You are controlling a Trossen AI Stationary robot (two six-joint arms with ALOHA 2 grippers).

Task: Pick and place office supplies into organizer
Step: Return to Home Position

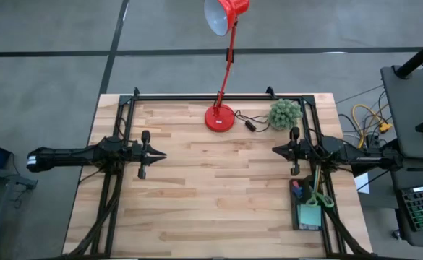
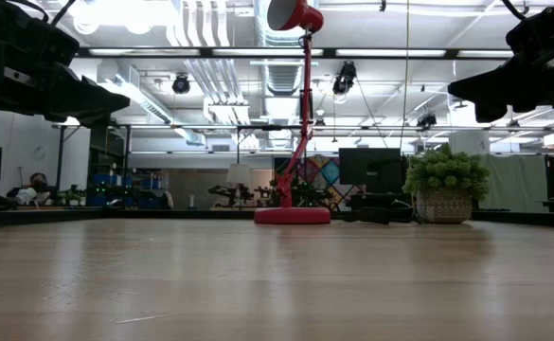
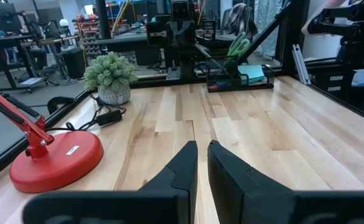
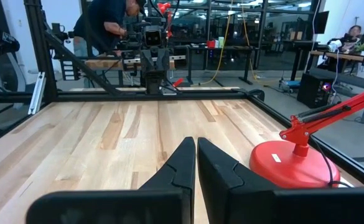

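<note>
1. The organizer [image 1: 293,206] is a dark tray that sits against the right edge of the bench [image 1: 211,202], towards the corner farthest from the lamp. Its long axis runs along that edge.
2. The end of the tray nearest that corner holds a light-teal sticky-note pad [image 1: 310,214], lying flat.
3. Green-handled scissors [image 3: 238,45] stand in a compartment near the middle. The handles are up and the blades are down inside the tray, and the pair leans rather than standing straight.
4. At the other end of the tray, a small red piece [image 1: 296,185] and a small blue piece [image 1: 296,193] lie next to each other. They are too small to make out further.
5. No supplies lie on the bare wood outside the tray.
6. The left claw [image 1: 159,154] hangs above the bench near its left edge and points towards the middle. Its fingers are closed to a thin slit and grip nothing.
7. The right claw [image 1: 276,150] hangs near the right edge and faces the left one. It is closed and empty, and it is well apart from the tray.
8. A red lamp [image 1: 220,118] stands at the middle of the far edge, with a green plant [image 1: 285,113] beside it towards the right corner.
</note>
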